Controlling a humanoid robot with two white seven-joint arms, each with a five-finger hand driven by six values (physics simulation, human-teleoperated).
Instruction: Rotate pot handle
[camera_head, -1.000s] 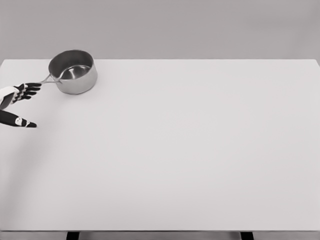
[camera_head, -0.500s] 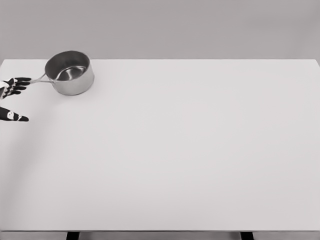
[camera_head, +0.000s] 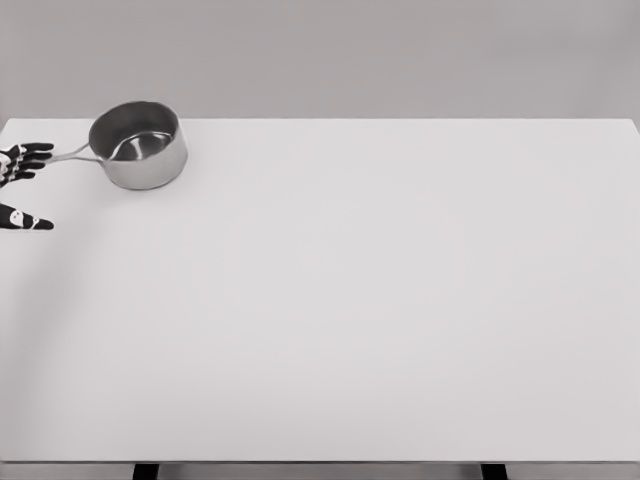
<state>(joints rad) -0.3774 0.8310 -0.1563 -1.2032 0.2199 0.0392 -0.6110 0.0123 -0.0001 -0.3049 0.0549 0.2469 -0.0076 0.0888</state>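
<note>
One pot (camera_head: 137, 145) — one robot hand (camera_head: 20, 185) — on one table (camera_head: 380, 300).

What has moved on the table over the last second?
The pot slid a little toward the left edge, its handle swinging to point more straight left. The left hand drew back leftward, fingers at the handle's tip. The table stayed as it was.

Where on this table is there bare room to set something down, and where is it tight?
Bare: everything right of the pot out to the table's right edge, and the whole near half down to the front edge. Tight: only the far left corner, where the pot, its handle and the left hand at the left edge sit close together.
</note>
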